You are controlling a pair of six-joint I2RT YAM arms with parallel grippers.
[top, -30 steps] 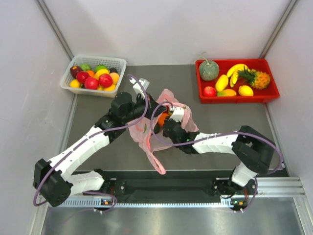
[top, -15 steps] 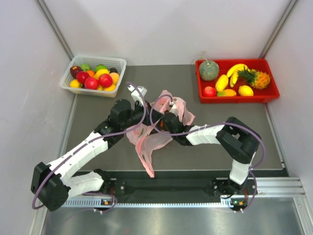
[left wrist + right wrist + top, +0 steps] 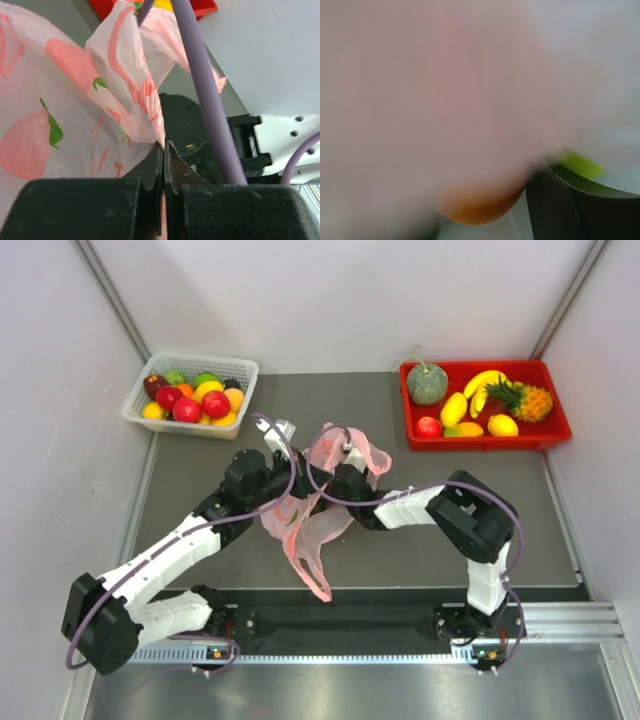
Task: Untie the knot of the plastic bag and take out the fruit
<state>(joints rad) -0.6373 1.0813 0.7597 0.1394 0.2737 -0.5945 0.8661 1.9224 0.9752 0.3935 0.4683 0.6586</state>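
Grey tabletop [image 3: 450, 510] between white walls carried the plastic bag [image 3: 308, 530] at its middle, bunched between both arms. The left gripper [image 3: 164, 150] was clamped tight on a fold of the pink film. The right gripper [image 3: 338, 480] sat buried in the bag, so how wide its jaws stood could not be told. An orange fruit [image 3: 479, 210] showed, blurred, just beside its finger.

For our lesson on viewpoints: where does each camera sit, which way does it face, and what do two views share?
Top: above and behind the bases, looking down at the table; left arm, right arm and the bag between them show.
Left wrist: on the left arm, looking along the left gripper, shut on the bag, toward the right arm.
Right wrist: against the bag, blurred; one dark finger shows.
Shared: top and left wrist both show the red tray.
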